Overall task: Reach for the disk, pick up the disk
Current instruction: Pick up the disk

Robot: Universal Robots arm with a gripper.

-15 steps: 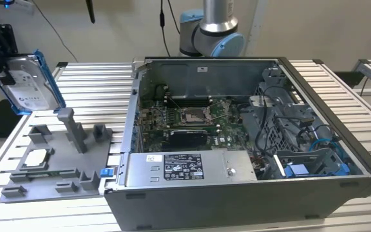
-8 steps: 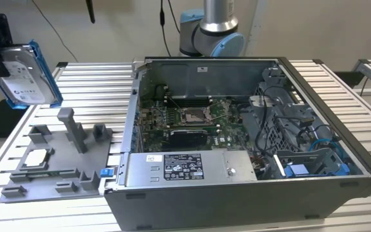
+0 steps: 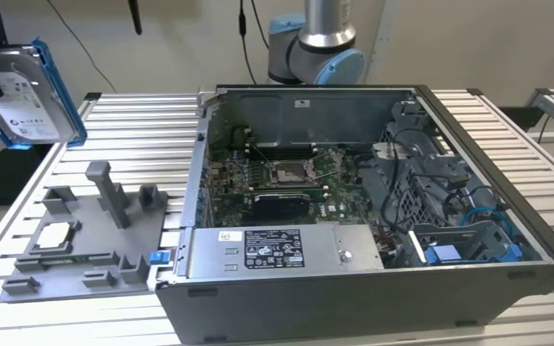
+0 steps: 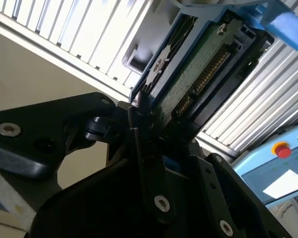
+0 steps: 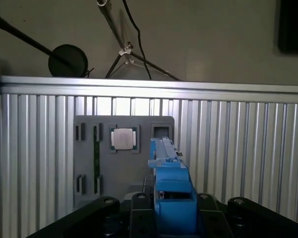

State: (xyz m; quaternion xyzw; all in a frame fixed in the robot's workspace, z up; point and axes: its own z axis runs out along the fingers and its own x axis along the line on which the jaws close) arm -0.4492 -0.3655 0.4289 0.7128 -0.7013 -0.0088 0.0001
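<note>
you have the slatted table (image 3: 142, 130) running across the whole scene, with the open computer case (image 3: 354, 303) sitting on its middle and towards the exterior view's right. on the table at the exterior view's near left lies the grey holder tray (image 3: 27, 285), with its slots and posts. none of its posts or slots touches the disk.

the disk (image 3: 29, 90) is up in the air at the exterior view's far left. it stands on edge, with its white label facing the camera and a blue rail along its side. it hangs well above the tray and touches nothing on the table. in the second wrist view its green board side (image 4: 188, 64) runs away from the claw (image 4: 161, 131), which is closed on the disk's near edge with a finger (image 4: 139, 121) pressed against it. in the first wrist view the blue rail (image 5: 171, 183) sits between the claw's arms, and the small square chip (image 5: 123, 138) rests in its pocket on the tray below.

so, by my judgement, your reach is done, the grip is made, and the lift is done too. nothing of the pick-up looks left over.
</note>
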